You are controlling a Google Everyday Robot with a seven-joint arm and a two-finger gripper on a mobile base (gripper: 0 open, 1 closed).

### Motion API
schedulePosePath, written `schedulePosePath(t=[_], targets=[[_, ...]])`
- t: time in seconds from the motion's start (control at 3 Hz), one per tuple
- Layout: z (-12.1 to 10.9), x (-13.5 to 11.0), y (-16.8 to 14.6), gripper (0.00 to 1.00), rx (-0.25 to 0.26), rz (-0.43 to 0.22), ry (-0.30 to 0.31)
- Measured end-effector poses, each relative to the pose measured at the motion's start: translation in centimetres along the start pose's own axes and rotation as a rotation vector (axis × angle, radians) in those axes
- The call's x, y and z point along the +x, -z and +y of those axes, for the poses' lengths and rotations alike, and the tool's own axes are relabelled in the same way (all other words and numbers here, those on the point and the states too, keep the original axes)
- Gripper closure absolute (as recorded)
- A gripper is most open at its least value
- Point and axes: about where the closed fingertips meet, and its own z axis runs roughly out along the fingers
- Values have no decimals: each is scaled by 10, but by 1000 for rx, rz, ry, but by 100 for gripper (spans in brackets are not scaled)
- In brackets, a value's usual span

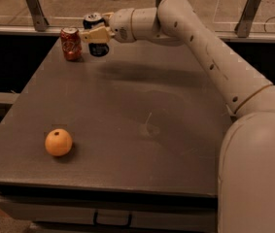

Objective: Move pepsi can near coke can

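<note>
Lab: test table (176, 106), metal posts (248, 13); gripper (93, 34) back-left, clasping pepsi can (98, 49).
</note>
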Motion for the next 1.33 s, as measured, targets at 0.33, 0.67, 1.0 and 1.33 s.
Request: schedulePosePath(t=[0.33, 0.67, 1.0, 1.33], targets=[[-7, 21, -30, 82, 64, -16, -15], [-15, 38, -41, 59, 95, -38, -27], [-22, 49, -49, 35, 111, -58, -37], [-25, 55, -52, 12, 113, -70, -50]])
